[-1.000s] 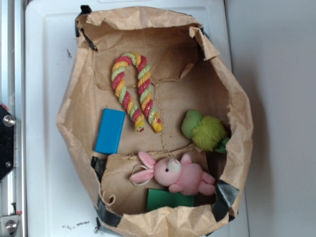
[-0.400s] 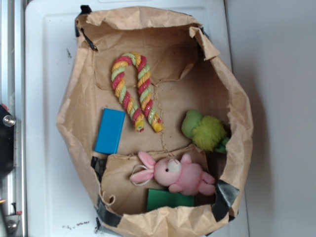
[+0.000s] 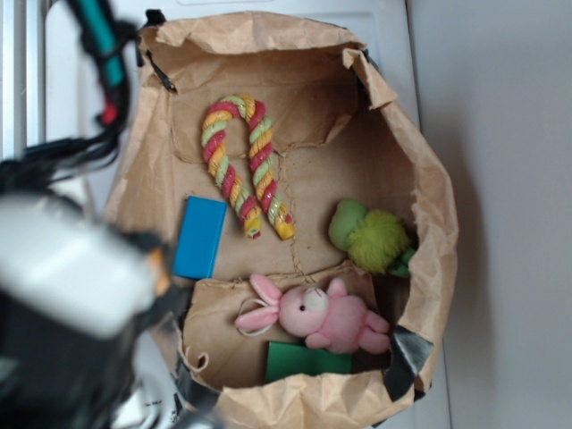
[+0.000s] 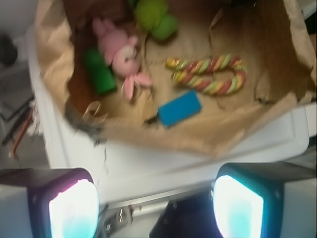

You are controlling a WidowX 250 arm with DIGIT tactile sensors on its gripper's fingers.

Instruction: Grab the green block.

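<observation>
Green block (image 4: 98, 72) lies flat in the open brown paper bag on the white surface (image 4: 148, 163) — ahead of the claw (image 4: 154, 206) and to its left, touching nothing of it. Pink bunny (image 4: 121, 54) sits just beside the block. Blue block (image 4: 180, 108) is the nearest item ahead of the claw; striped rope cane (image 4: 210, 74) is beyond it, right; lime plush (image 4: 156, 17) is farthest. Claw spread wide, 2 fingers (image 4: 73, 210) empty — outside the bag's near wall.
</observation>
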